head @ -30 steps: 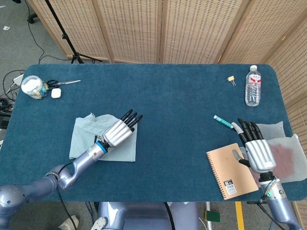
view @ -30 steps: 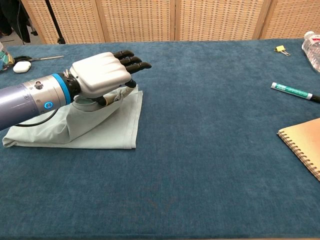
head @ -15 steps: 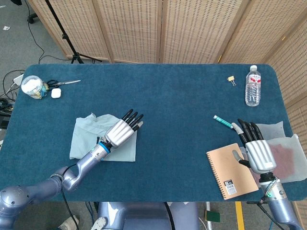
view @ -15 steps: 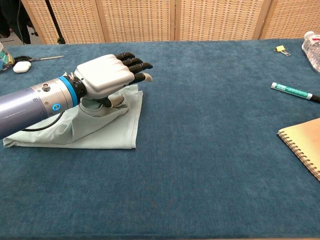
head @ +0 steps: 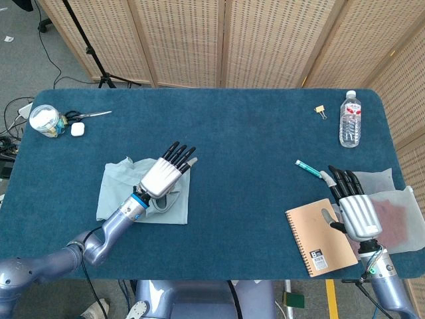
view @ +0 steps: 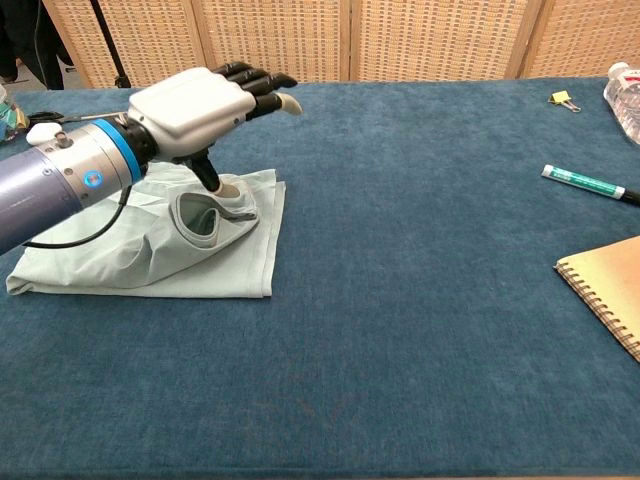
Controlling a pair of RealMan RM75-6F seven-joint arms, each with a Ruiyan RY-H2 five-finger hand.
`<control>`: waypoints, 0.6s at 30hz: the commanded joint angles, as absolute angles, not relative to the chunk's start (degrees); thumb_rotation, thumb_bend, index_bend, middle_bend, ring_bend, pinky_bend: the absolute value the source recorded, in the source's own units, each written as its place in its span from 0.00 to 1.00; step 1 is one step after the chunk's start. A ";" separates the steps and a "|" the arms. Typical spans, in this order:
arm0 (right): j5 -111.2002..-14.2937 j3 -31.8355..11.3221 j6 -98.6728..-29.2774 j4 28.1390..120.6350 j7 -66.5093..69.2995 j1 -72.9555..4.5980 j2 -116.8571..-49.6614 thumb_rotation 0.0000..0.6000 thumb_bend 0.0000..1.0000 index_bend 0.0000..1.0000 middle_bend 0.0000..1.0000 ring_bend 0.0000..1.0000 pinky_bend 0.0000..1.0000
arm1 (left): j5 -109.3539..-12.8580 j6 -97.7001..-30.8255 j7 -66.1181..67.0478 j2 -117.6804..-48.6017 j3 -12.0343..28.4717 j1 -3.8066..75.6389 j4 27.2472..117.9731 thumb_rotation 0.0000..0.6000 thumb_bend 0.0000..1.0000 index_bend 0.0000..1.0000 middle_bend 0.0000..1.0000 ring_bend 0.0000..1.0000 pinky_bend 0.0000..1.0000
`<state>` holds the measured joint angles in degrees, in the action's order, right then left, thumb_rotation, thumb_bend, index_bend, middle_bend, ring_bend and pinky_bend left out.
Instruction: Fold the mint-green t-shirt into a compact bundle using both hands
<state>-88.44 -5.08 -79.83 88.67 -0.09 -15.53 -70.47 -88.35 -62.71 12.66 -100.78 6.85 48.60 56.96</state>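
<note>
Hovering above the mint-green t-shirt (head: pixel 118 193), the left hand (head: pixel 164 175) is stretched flat, palm down, fingers (view: pixel 258 78) straight and side by side, pointing toward one o'clock in the head view. The chest view shows it clear of the cloth, with only the thumb reaching down to the collar opening (view: pixel 205 213); whether the thumb tip actually touches the fabric I cannot tell. It grips nothing.

The t-shirt lies on the blue bench (head: pixel 246 139) as a rough folded square at about eight o'clock from the bench's middle, its right and near edges fairly straight, its left part rumpled, the collar lying on top near the right side.

The right hand (head: pixel 355 206) sits at about four o'clock, palm down with fingers extended and slightly apart, holding nothing. It is over the right edge of a tan spiral notebook (head: pixel 320 237), beside a translucent sheet (head: pixel 397 199) covering something reddish. A green marker (head: pixel 307 167) lies just at nine o'clock from its fingertips.

At the far right, about two o'clock, lie a water bottle (head: pixel 350 119) and a small binder clip (head: pixel 321 110). At the far left, about ten o'clock, are a clear jar (head: pixel 44 120), scissors (head: pixel 87 115) and a small white case (head: pixel 78 129).
</note>
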 commanded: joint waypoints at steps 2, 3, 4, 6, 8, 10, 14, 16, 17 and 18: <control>-88.56 -5.01 -79.89 88.76 -0.25 -15.50 -70.52 1.00 0.39 0.00 0.00 0.00 0.00 | -88.01 -64.74 9.96 -97.33 7.67 47.35 60.16 1.00 0.12 0.00 0.00 0.00 0.00; -88.58 -5.00 -79.91 88.79 -0.27 -15.49 -70.51 1.00 0.39 0.00 0.00 0.00 0.00 | -88.00 -64.96 9.70 -96.68 7.61 47.10 60.64 1.00 0.12 0.00 0.00 0.00 0.00; -88.62 -4.98 -79.94 88.84 -0.30 -15.47 -70.50 1.00 0.39 0.00 0.00 0.00 0.00 | -87.96 -65.20 9.41 -95.66 7.43 46.66 61.32 1.00 0.12 0.00 0.00 0.00 0.00; -88.68 -4.97 -80.04 88.95 -0.33 -15.43 -70.45 1.00 0.39 0.00 0.00 0.00 0.00 | -87.91 -65.55 9.00 -93.57 6.79 45.64 62.45 1.00 0.12 0.00 0.00 0.00 0.00; -88.74 -4.96 -80.08 89.03 -0.34 -15.42 -70.44 1.00 0.39 0.00 0.00 0.00 0.00 | -87.97 -65.43 8.48 -91.66 5.77 44.64 63.09 1.00 0.12 0.00 0.00 0.00 0.00; -88.82 -4.90 -80.04 89.11 -0.37 -15.43 -70.43 1.00 0.39 0.00 0.00 0.00 0.00 | -88.02 -65.23 7.90 -90.34 4.72 43.71 63.31 1.00 0.12 0.00 0.00 0.00 0.00; -89.18 -4.71 -79.98 89.26 -0.70 -15.49 -70.50 1.00 0.39 0.00 0.00 0.00 0.00 | -88.20 -63.70 6.47 -91.29 2.05 42.12 61.40 1.00 0.12 0.00 0.00 0.00 0.00; -89.17 -4.69 -79.95 89.30 -0.73 -15.48 -70.49 1.00 0.39 0.00 0.00 0.00 0.00 | -88.31 -63.41 6.11 -92.59 1.81 42.07 60.38 1.00 0.12 0.00 0.00 0.00 0.00; -89.13 -4.69 -79.95 89.31 -0.73 -15.46 -70.48 1.00 0.39 0.00 0.00 0.00 0.00 | -88.38 -63.20 6.07 -93.29 1.71 42.12 59.89 1.00 0.12 0.00 0.00 0.00 0.00; -89.06 -4.73 -79.95 89.29 -0.73 -15.45 -70.46 1.00 0.39 0.00 0.00 0.00 0.00 | -88.52 -63.00 6.32 -94.32 1.67 42.28 59.20 1.00 0.12 0.00 0.00 0.00 0.00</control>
<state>-89.08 -4.72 -79.95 89.30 -0.73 -15.46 -70.47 -88.30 -63.50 6.43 -93.06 1.97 42.33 60.24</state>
